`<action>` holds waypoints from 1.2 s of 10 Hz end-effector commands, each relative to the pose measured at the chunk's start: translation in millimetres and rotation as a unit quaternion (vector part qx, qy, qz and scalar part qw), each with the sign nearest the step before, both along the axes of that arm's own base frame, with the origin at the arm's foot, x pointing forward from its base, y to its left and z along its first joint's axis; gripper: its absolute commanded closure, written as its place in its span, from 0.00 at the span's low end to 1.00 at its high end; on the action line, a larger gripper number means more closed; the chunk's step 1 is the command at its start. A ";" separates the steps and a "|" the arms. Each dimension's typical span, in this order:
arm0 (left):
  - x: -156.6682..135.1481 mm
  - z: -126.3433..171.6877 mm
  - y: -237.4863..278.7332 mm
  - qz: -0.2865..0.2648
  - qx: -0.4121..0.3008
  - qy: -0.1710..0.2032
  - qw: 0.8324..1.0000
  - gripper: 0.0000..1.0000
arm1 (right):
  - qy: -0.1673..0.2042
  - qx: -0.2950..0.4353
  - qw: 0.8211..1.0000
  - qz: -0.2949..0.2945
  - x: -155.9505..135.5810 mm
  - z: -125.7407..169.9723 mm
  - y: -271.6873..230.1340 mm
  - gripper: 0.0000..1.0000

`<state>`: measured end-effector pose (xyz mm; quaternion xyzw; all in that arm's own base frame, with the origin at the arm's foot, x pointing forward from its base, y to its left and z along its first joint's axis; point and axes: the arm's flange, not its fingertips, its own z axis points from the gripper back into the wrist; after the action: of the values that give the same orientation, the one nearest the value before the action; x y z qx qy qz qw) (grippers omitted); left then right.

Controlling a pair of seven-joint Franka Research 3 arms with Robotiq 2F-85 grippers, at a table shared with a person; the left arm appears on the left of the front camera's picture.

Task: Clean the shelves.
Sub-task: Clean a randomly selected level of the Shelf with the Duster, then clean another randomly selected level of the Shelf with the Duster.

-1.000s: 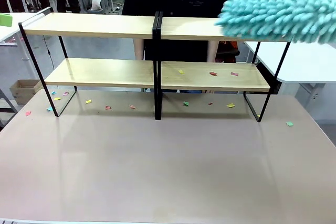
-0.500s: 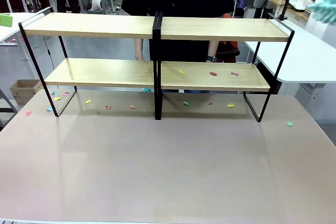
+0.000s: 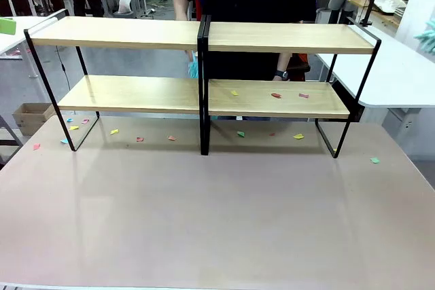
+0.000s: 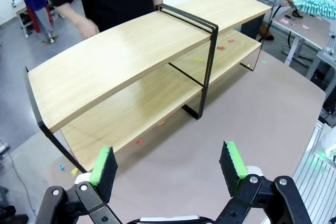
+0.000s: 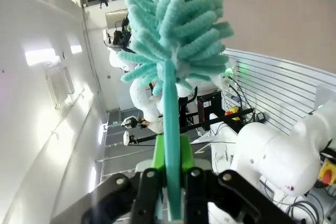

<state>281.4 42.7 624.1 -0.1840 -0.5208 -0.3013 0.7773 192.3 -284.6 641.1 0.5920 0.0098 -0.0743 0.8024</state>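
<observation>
At the far desk (image 3: 217,229) edge stand the shelves (image 3: 122,32); left gripper (image 4: 168,163) gapes wide, empty; right gripper (image 5: 170,153) clamps a teal duster (image 5: 173,19).

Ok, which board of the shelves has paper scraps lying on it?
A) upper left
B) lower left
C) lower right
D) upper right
C: three small paper scraps lie on the lower right board of the shelves, while the other three boards look bare.
</observation>
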 end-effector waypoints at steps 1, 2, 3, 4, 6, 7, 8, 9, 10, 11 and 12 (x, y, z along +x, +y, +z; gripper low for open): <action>0.0 -0.1 0.1 -0.002 0.001 0.001 1.000 0.00 | -0.010 0.002 1.000 0.013 -0.9 5.4 4.2 0.88; 0.0 -0.1 0.1 -0.002 0.001 0.001 1.000 0.00 | -0.010 0.002 1.000 0.013 -0.9 5.4 4.2 0.88; 0.0 -0.1 0.1 -0.002 0.001 0.001 1.000 0.00 | -0.010 0.002 1.000 0.013 -0.9 5.4 4.2 0.88; 0.0 -0.1 0.1 -0.002 0.001 0.001 1.000 0.00 | -0.010 0.002 1.000 0.013 -0.9 5.4 4.2 0.88; 0.0 -0.1 0.1 -0.002 0.001 0.001 1.000 0.00 | -0.010 0.002 1.000 0.013 -0.9 5.4 4.2 0.88; 0.0 -0.1 0.1 -0.002 0.001 0.001 1.000 0.00 | -0.010 0.002 1.000 0.013 -0.9 5.4 4.2 0.88; 0.0 -0.1 0.1 -0.002 0.001 0.001 1.000 0.00 | -0.010 0.002 1.000 0.013 -0.9 5.4 4.2 0.88; 0.0 -0.1 0.1 -0.002 0.001 0.001 1.000 0.00 | -0.010 0.002 1.000 0.013 -0.9 5.4 4.2 0.88; 0.0 -0.1 0.1 -0.002 0.001 0.001 1.000 0.00 | -0.010 0.002 1.000 0.013 -0.9 5.4 4.2 0.88; 0.0 -0.1 0.1 -0.002 0.001 0.001 1.000 0.00 | -0.010 0.002 1.000 0.013 -0.9 5.4 4.2 0.88; 0.0 -0.1 0.1 -0.002 0.001 0.001 1.000 0.00 | -0.010 0.002 1.000 0.013 -0.9 5.4 4.2 0.88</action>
<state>281.4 42.7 624.1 -0.1840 -0.5208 -0.3013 0.7773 191.5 -281.8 644.1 0.5928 0.0079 -0.0629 0.8028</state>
